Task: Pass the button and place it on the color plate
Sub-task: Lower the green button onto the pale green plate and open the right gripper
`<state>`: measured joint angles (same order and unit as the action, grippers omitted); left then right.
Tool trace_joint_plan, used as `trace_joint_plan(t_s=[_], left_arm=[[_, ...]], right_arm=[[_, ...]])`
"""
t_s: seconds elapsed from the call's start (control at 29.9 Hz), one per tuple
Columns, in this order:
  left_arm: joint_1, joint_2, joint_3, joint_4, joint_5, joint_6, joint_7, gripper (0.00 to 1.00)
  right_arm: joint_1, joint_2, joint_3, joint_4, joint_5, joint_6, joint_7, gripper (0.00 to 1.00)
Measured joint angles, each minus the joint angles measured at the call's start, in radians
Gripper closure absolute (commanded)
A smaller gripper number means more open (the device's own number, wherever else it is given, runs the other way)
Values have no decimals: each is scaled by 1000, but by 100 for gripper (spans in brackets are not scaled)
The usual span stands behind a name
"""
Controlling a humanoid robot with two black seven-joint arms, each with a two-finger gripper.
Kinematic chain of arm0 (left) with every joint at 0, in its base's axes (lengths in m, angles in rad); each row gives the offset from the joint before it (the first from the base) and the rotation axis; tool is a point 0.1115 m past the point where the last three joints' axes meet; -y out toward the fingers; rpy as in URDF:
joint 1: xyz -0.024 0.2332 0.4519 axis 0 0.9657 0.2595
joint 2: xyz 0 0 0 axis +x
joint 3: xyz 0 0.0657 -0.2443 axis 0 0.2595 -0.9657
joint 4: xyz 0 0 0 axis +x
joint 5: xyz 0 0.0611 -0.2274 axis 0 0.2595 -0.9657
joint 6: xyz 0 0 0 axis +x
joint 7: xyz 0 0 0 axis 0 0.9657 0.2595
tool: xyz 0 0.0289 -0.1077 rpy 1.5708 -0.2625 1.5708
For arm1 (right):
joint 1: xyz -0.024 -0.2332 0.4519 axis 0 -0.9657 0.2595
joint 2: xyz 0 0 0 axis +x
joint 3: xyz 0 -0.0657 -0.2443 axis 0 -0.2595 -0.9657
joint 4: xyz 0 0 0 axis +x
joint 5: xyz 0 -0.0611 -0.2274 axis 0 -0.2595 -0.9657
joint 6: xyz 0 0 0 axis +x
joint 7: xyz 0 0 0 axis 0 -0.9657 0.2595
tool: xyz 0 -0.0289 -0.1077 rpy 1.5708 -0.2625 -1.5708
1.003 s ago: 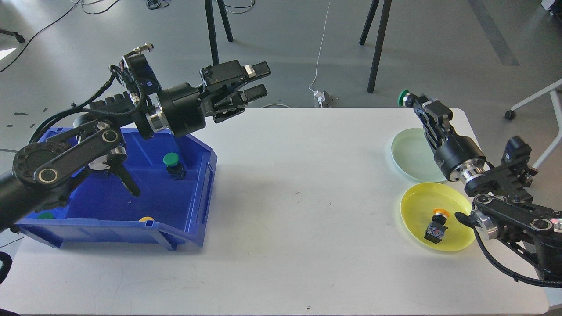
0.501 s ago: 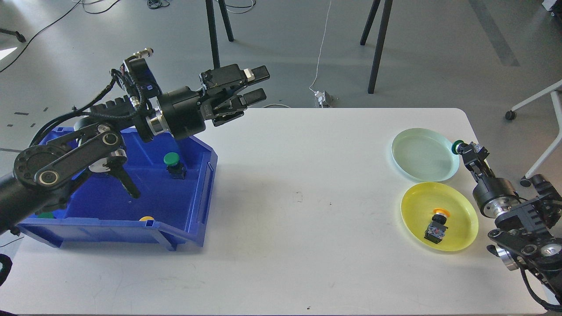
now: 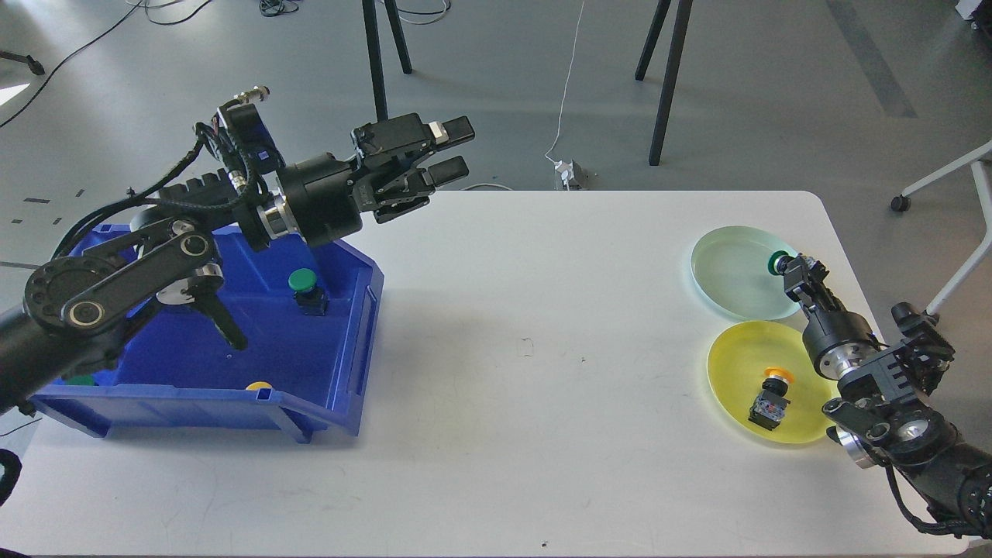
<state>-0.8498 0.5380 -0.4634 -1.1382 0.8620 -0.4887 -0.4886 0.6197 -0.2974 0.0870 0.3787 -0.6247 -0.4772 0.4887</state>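
A: Green cap of the button point(image 3: 773, 263) shows at the tip of the right tool point(image 3: 784, 269), whose fingers are closed on it, at the near right rim of the pale green plate point(image 3: 728, 271).

B: Risk from here?

A: A release this near the rim could let the button tip off the plate onto the desk point(image 3: 527, 341), or roll toward the yellow plate point(image 3: 736, 364), which already holds an orange-capped button point(image 3: 771, 399). Whether it touches the plate cannot be told.

B: And the left tool point(image 3: 449, 151)?

A: Partly open, holding nothing, raised above the far corner of the blue bin point(image 3: 341, 341), where another green button point(image 3: 306, 288) sits.

B: Surface and room?

A: White, smooth desk, little friction to stop a rolling part. Grey floor beyond, with black stand legs point(image 3: 659, 77), a white cable point(image 3: 570, 85) and a chair base at right.
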Motion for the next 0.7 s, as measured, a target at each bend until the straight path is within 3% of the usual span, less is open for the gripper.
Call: trace_joint_plan(t_s=[0.43, 0.6, 0.7], left_arm=[[-1, 15, -6, 32, -4, 0, 0, 22], [-1, 96, -9, 109, -106, 0, 0, 20], [-1, 155, -10, 158, -216, 0, 0, 20]], right_arm=[[35, -20, 34, 58, 3, -2, 0, 27], [89, -133, 145, 233, 8, 20, 0, 22], [104, -232, 263, 416, 38, 118, 0, 21]])
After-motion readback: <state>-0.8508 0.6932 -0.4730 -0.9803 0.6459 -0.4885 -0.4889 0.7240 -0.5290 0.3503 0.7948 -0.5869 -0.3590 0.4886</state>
